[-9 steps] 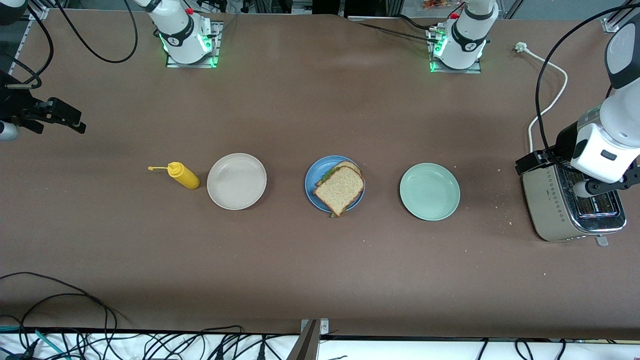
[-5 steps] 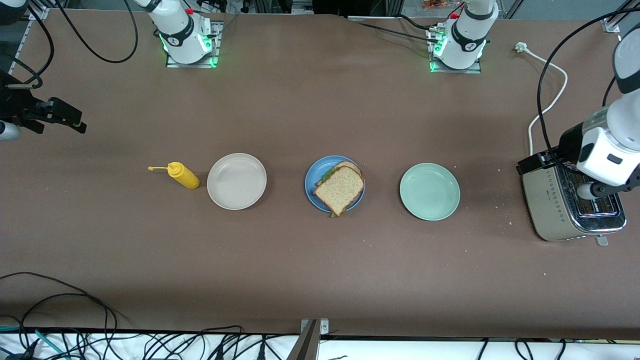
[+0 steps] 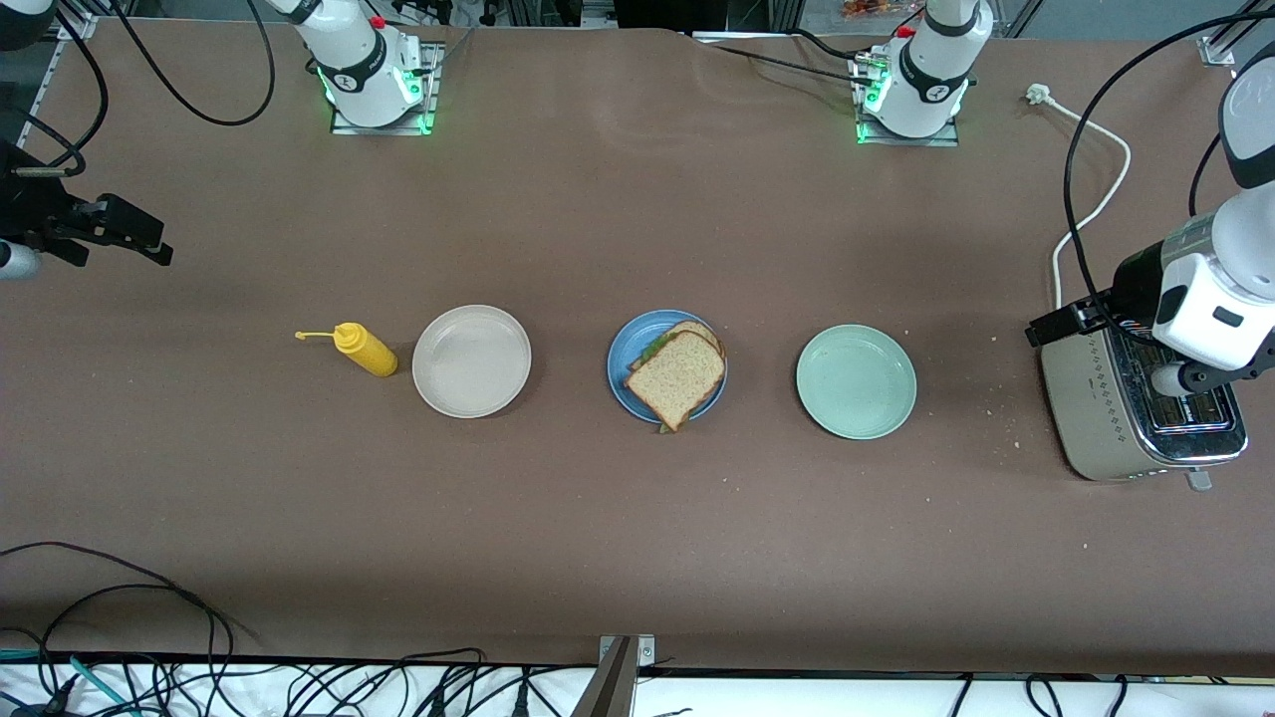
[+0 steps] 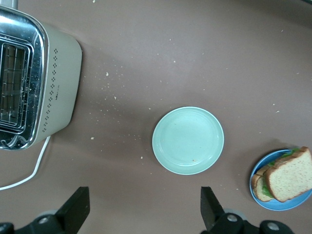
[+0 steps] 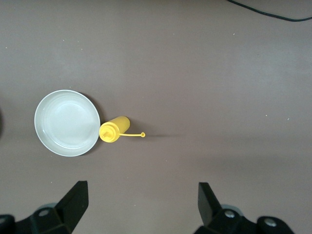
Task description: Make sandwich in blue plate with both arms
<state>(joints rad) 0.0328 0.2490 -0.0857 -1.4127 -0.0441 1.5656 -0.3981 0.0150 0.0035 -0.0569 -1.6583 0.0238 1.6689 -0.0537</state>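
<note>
The sandwich (image 3: 677, 375) lies on the blue plate (image 3: 619, 364) in the middle of the table: two brown slices, askew, with green lettuce showing at their edges. The left wrist view also takes in the sandwich (image 4: 288, 174) and the blue plate (image 4: 280, 205). My left gripper (image 4: 145, 202) hangs open and empty, high over the toaster (image 3: 1126, 418) at the left arm's end. Over bare table at the right arm's end, my right gripper (image 5: 143, 200) is open and empty too; in the front view the right gripper (image 3: 139, 237) shows at the picture's edge.
A pale green plate (image 3: 856, 381) sits beside the blue plate toward the left arm's end. Toward the right arm's end are a beige-white plate (image 3: 471, 360) and a yellow squeeze bottle (image 3: 365, 350). A white cord (image 3: 1096, 204) runs from the toaster. Crumbs lie near it.
The left arm's hand has drifted slightly farther toward the table's end over the toaster. The right arm and everything on the table stay put.
</note>
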